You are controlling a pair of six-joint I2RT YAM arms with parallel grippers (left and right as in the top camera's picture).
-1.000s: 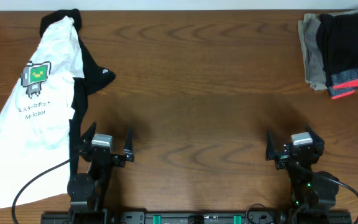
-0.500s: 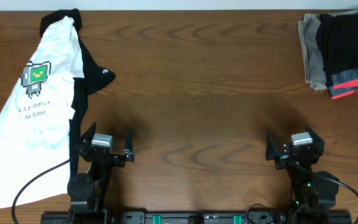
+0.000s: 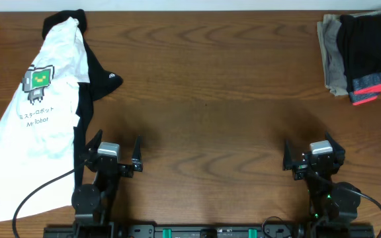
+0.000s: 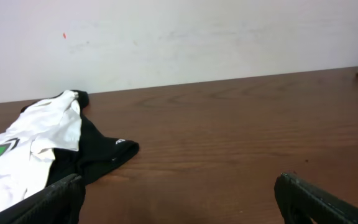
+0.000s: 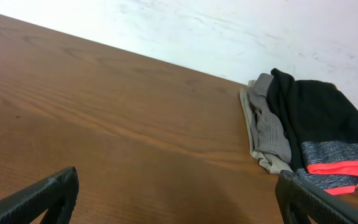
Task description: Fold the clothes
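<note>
The white T-shirt (image 3: pixel 35 112) with a grey-and-green robot print lies crumpled along the table's left side, print up; it also shows at the left of the left wrist view (image 4: pixel 23 149). It lies partly over a black garment (image 3: pixel 96 79). My left gripper (image 3: pixel 115 153) is open and empty near the front edge, just right of the shirt's lower part. My right gripper (image 3: pixel 309 153) is open and empty at the front right, far from the shirt. Both show wide-apart fingertips in the left wrist view (image 4: pixel 179 199) and the right wrist view (image 5: pixel 179 199).
The black garment with a small white logo (image 4: pixel 101 155) sticks out from under the shirt. A folded stack of grey, black and coral-striped garments (image 3: pixel 361 56) sits at the back right corner and shows in the right wrist view (image 5: pixel 303 130). Brown wooden table (image 3: pixel 210 99).
</note>
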